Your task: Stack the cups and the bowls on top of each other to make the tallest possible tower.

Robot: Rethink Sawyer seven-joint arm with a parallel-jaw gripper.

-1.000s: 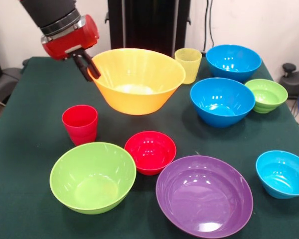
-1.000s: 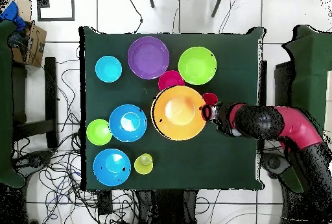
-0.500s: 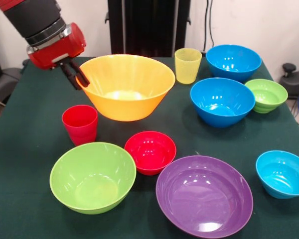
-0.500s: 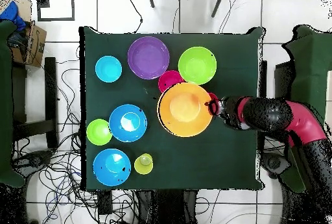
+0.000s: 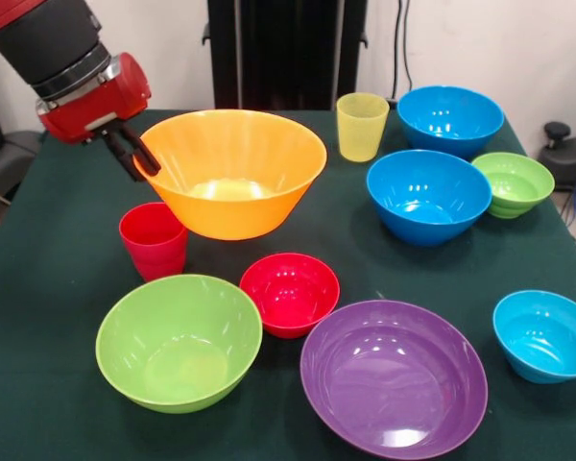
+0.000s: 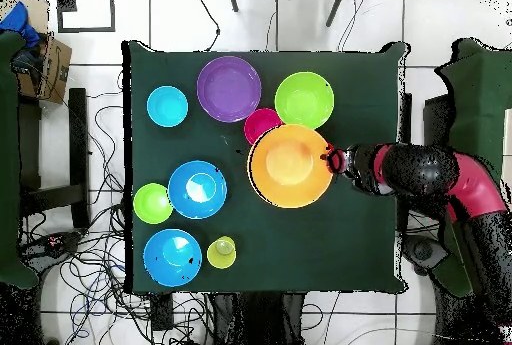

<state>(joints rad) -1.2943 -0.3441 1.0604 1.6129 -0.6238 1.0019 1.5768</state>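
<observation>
Front view, left to right. Gripper (image 5: 134, 154) at far left, red wrist w/ black fingers, clenched on the left rim of the orange bowl (image 5: 228, 173). Bowl is mouth-up, rim roughly level, tipped slightly if at all; glossy plastic, round, wide flared walls. It is held off the green cloth table (image 5: 58, 279), its left underside overlapping the red cup (image 5: 154, 240) in this view; can't tell if they touch. Cup stands upright, long axis vertical, mouth up, tapered, smooth plastic.

Near left: lime bowl (image 5: 179, 341), large, round, glossy, mouth up. Just right of it the small red bowl (image 5: 290, 293), touching or almost. Near centre-right: purple bowl (image 5: 394, 377), wide and shallow-looking, shiny.

Far centre: yellow cup (image 5: 362, 126), translucent, upright, mouth up. Right of it two mid blue bowls, one farther (image 5: 449, 120), one nearer (image 5: 428, 197), close together. Ribbed green bowl (image 5: 513, 184) just beside the nearer blue one, stepped wall. Small blue bowl (image 5: 545, 335) near right, apart from the rest.

Overhead view: orange bowl (image 6: 291, 166) sits mid-table just below the lime bowl (image 6: 304, 100), gripper (image 6: 331, 160) at its rim, covering most of the red cup.
</observation>
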